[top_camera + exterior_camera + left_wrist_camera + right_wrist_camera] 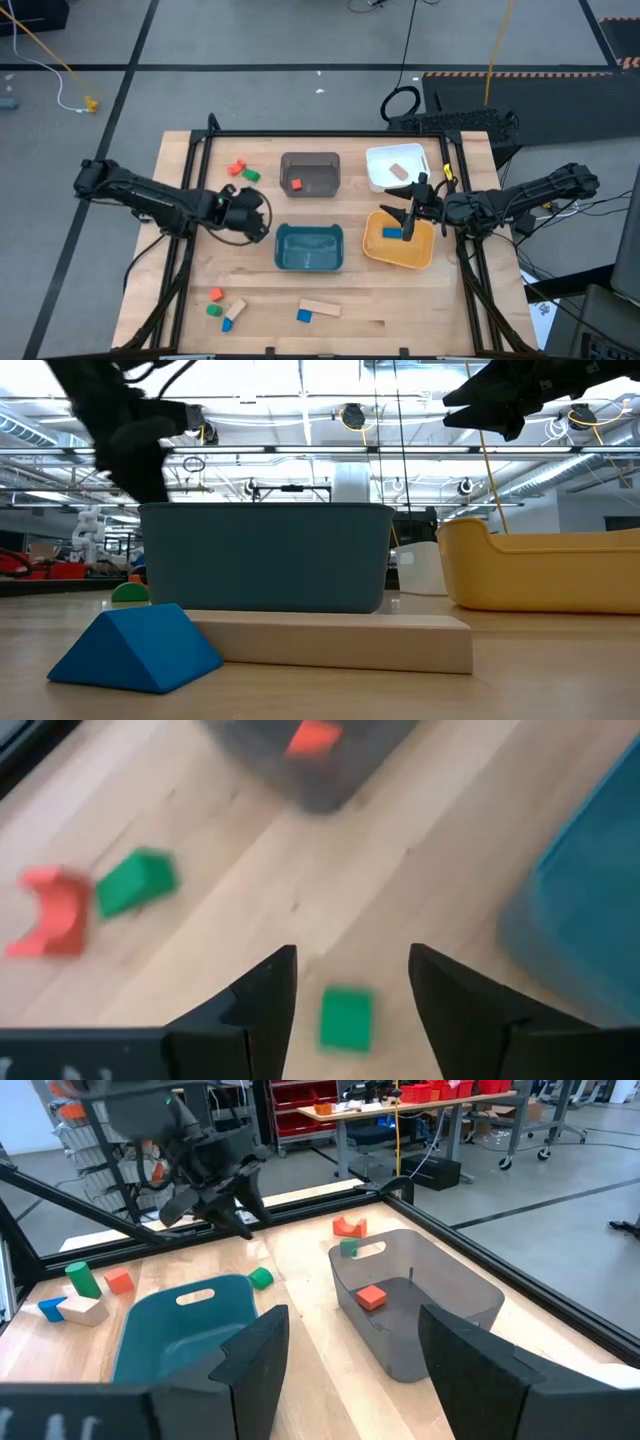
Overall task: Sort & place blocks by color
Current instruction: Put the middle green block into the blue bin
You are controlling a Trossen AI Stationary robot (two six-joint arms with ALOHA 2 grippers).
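- The left arm is stretched across the table from its left edge, and the left gripper [258, 213] is held just left of the teal tray [309, 248], above the wood.
- Its fingers [262, 1005] are seen parted and holding nothing; a small green block [346, 1017] lies on the table between them, free of both, in the left wrist view.
- A red arch-shaped block [237, 168] and a green block [250, 175] lie together beyond the left gripper, left of the grey tray [311, 174].
- 1 red block [296, 184] rests inside the grey tray, which stands behind the teal tray.
- Left of the teal tray's near side, an orange block [216, 294], a green block [213, 310], a plain wood block [237, 308] and a blue block [227, 324] are clustered.
- In front of the teal tray, a blue wedge [135, 648] lies touching a long plain wood bar [335, 640].
- A plain wood block [399, 171] sits in the white tray [397, 167], right of the grey tray.
- A blue block [391, 233] sits in the yellow tray [398, 241], right of the teal tray.
- The right arm is extended from the table's right edge, and the right gripper [411, 213] is poised over the yellow tray.
- Its fingers [470, 1370] are spread wide with nothing between them.
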